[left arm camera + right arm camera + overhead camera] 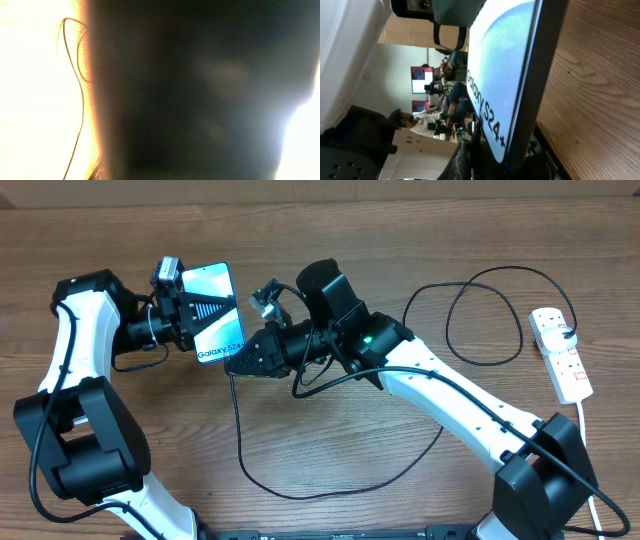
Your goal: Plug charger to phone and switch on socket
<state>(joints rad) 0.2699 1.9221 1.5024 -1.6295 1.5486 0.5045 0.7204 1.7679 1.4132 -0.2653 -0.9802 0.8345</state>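
My left gripper [203,311] is shut on the phone [221,342] and holds it up off the table, its blue "Galaxy S24" screen facing up. The phone's dark back fills the left wrist view [200,90]. My right gripper [240,361] is at the phone's lower edge, shut on the connector end of the charger [239,440]. The thin black cable hangs from it, loops over the table and runs to the white socket [563,360] at the far right. In the right wrist view the phone screen [495,75] stands right in front of the jaws [485,162], with the connector [472,140] beside its end.
The wooden table [330,240] lies under both arms. The cable makes a wide loop at front centre [300,495] and another at back right [485,310]. The socket's white cord [590,450] runs towards the front right. A strand of cable shows in the left wrist view [75,65].
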